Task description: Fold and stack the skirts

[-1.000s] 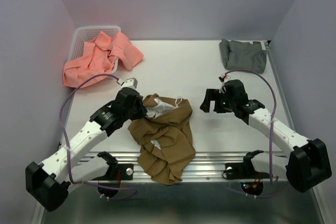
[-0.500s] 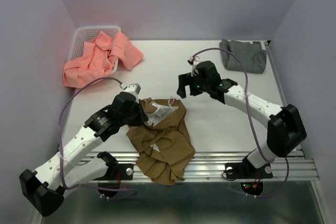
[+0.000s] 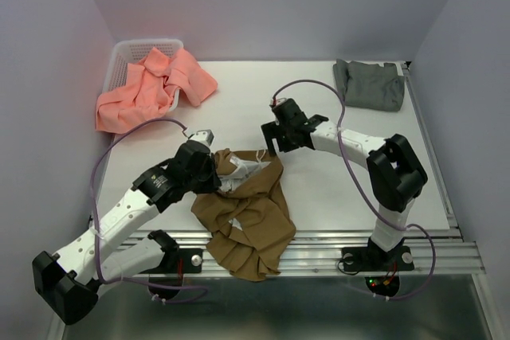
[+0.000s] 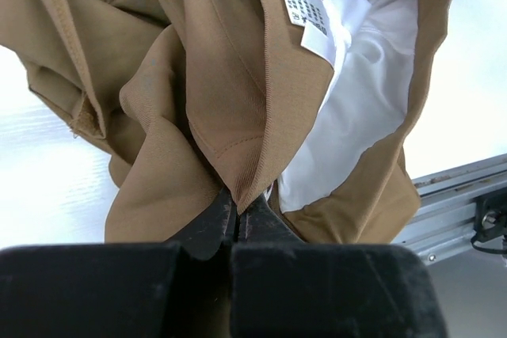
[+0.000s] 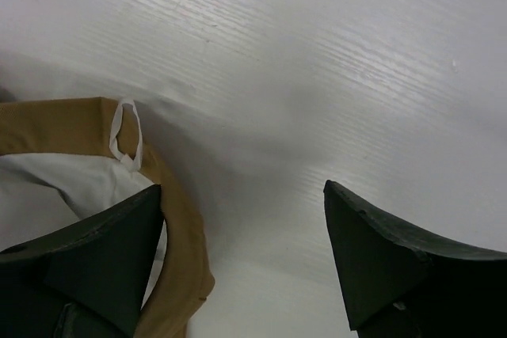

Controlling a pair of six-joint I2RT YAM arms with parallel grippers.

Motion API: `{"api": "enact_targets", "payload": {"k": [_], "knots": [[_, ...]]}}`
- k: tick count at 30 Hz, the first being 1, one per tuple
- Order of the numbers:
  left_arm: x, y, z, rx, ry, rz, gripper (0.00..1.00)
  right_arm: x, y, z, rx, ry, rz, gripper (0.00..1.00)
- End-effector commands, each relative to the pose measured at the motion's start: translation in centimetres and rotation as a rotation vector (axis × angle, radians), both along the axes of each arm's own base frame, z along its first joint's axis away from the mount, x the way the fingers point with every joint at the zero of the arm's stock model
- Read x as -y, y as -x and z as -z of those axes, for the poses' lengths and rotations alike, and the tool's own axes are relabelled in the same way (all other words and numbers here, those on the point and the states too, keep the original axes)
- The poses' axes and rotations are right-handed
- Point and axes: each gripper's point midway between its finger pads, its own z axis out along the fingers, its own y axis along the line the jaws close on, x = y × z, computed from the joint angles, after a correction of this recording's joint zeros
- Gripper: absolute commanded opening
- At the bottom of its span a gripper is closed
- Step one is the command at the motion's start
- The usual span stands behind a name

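**Tan skirt pinched at a fold, the other gripper gaping over its waistband**

The tan-brown skirt (image 3: 243,212) is a rumpled heap of smooth, matte woven cloth, creased into long soft ridges. It spreads out from the tips of the left gripper (image 4: 236,215). That gripper's black fingers are pressed together on a stitched fold of the fabric, with no gap showing between them. Just beyond the pinch the skirt gapes open, baring a thin white lining (image 4: 356,93) and a small rectangular printed care label (image 4: 305,17). The far hem of the heap spills over the ribbed metal rail (image 3: 319,243) at the table's near edge.

The right gripper (image 5: 242,187) hangs directly above the skirt's curved waistband (image 5: 186,251) with its two wedge-shaped fingers spread wide and the waistband's edge between them. A narrow white hanging loop (image 5: 125,136) lies just ahead of one finger, on the skirt's brown waistband.

Well beyond the left gripper, the salmon-pink skirt (image 3: 151,85) lies crumpled, draped half out of a white lattice basket (image 3: 127,49). Well beyond the right gripper sits the grey skirt (image 3: 368,85), a flat, roughly square bundle.
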Motion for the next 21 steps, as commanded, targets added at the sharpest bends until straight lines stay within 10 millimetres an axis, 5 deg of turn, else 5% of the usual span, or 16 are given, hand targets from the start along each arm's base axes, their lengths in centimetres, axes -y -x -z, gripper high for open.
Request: {"api": "enact_targets", "payload": {"k": [1, 5, 9, 12, 13, 21], "knots": [[-0.8, -0.1, -1.3, 0.032, -0.009, -0.039, 0.06, 1.6, 0.7, -0.4, 0.013, 0.067, 0.082, 0.68], [-1.1, -0.3, -1.3, 0.036, -0.022, -0.052, 0.13, 2.3, 1.7, 0.2, -0.006, 0.071, 0.092, 0.27], [-1.6, -0.3, -1.3, 0.037, -0.039, -0.072, 0.24, 2.7, 2.3, -0.1, -0.007, 0.066, 0.097, 0.12], [-1.8, -0.6, -1.4, 0.042, -0.053, -0.088, 0.39, 2.7, 2.3, -1.4, 0.024, 0.033, 0.097, 0.07], [-2.0, -0.7, -1.4, 0.044, -0.064, -0.098, 0.51, 2.6, 2.3, -1.9, 0.035, 0.02, 0.096, 0.06], [-1.7, -1.6, -1.5, 0.055, -0.085, -0.092, 0.58, 2.0, 3.1, -5.8, 0.106, -0.068, 0.047, 0.05]]}}
